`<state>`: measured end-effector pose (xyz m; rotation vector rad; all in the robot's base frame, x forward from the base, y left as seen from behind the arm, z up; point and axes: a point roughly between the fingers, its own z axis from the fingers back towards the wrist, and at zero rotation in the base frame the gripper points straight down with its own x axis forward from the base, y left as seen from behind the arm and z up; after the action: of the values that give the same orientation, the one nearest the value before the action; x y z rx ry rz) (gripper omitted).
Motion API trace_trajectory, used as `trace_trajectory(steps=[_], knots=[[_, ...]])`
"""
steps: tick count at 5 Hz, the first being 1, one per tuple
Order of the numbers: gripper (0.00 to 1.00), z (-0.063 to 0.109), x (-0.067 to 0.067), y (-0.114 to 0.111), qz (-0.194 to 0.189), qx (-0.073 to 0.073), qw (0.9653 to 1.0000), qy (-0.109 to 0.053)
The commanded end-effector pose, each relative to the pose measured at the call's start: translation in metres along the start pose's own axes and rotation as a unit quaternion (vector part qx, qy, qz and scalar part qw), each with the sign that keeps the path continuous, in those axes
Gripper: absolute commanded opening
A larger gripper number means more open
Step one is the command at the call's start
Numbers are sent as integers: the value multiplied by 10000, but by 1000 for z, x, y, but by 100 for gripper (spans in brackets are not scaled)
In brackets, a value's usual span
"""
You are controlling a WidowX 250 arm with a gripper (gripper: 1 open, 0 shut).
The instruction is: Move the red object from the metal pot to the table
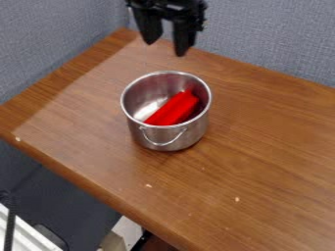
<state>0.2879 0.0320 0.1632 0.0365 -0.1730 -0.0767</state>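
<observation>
The red object (171, 108) lies slanted inside the metal pot (167, 135), which stands near the middle of the brown wooden table (249, 167). The pot's thin wire handle hangs down its front side. My gripper (169, 41) hangs well above and behind the pot, near the top of the view. Its dark fingers are spread apart and hold nothing. The arm above it is cut off by the frame's top edge.
A grey wall runs behind the table. The tabletop's left and front edges drop off to a dark floor area at lower left, where a dark frame with a thin white bar stands.
</observation>
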Motion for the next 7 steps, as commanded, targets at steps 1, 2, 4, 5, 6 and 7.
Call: trace_trajectory(steps=[1, 2, 4, 5, 6, 7], knots=[[100, 9, -11, 8, -183, 98, 9997, -121], [100, -7, -19, 15, -434, 130, 9990, 56], [100, -48, -21, 7, -829, 122, 9950, 542], [100, -65, -17, 2, -898, 129, 9940, 615], [100, -75, -16, -1, -904, 82, 9940, 617], [100, -85, -16, 0, -868, 56, 9938, 695]])
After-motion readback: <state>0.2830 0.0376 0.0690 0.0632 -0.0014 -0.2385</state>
